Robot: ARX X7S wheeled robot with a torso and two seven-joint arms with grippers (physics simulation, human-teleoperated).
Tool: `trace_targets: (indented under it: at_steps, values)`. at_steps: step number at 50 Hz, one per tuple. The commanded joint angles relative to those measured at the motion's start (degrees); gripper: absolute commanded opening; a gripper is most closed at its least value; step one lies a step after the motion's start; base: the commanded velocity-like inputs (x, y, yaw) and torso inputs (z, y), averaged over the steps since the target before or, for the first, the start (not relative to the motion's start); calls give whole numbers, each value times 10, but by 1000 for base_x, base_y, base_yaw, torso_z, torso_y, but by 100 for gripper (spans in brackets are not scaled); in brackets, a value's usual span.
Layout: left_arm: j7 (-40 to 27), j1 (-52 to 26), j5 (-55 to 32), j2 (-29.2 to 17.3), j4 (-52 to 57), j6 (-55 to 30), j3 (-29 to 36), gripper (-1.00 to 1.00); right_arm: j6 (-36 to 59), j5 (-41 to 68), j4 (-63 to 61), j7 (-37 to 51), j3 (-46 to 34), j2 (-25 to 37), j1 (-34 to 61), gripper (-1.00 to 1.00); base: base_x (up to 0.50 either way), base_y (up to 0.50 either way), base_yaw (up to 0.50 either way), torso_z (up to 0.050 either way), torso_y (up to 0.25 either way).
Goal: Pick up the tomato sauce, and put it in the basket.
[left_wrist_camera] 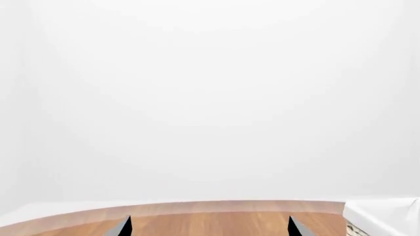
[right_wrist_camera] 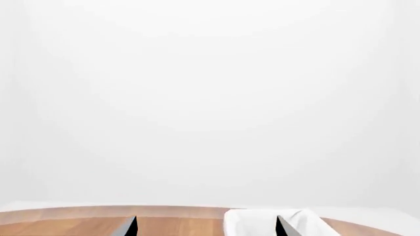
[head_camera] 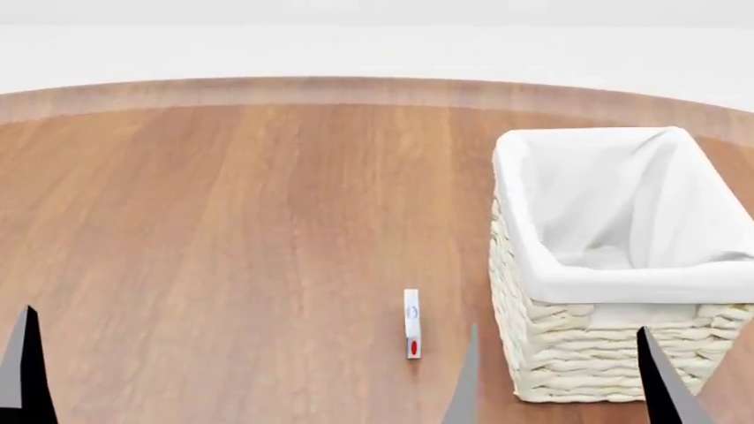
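Note:
The basket [head_camera: 613,283] is cream-white wicker with a white cloth liner. It stands on the wooden table [head_camera: 236,221] at the right, and nothing shows inside it. Its liner also shows in the right wrist view [right_wrist_camera: 256,223]. The tomato sauce is on the table, left of the basket. My right gripper [right_wrist_camera: 206,230] is open and empty, and its two fingers [head_camera: 467,384] rise at the near edge, in front of the basket. My left gripper [left_wrist_camera: 210,230] is open and empty over the table, and only one of its fingers [head_camera: 24,367] shows at the near left.
The tomato sauce, small, thin and white with a red end [head_camera: 411,323], lies on the table just left of the basket. The table's curved far edge [head_camera: 353,84] meets a plain white background. A white corner [left_wrist_camera: 387,216] shows in the left wrist view.

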Motion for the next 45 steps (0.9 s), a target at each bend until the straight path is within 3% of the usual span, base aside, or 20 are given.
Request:
trace_targets:
  at_steps: [1, 28, 36, 45]
  values:
    - [-5, 6, -3, -5, -1, 8, 0, 100, -7, 2, 3, 5, -3, 0, -4, 100, 0, 0, 0, 0, 0]
    - [-5, 11, 2, -10, -18, 31, 14, 100, -40, -41, 15, 5, -25, 6, -45, 100, 45, 0, 0, 0, 0]
    - [-6, 15, -1, -14, -21, 35, 10, 100, -81, -108, 19, 26, -50, 14, -117, 100, 0, 0, 0, 0, 0]
    - [1, 26, 8, -12, -34, 50, 17, 100, -133, -254, 38, 69, -110, 2, -225, 100, 0, 0, 0, 0, 0]
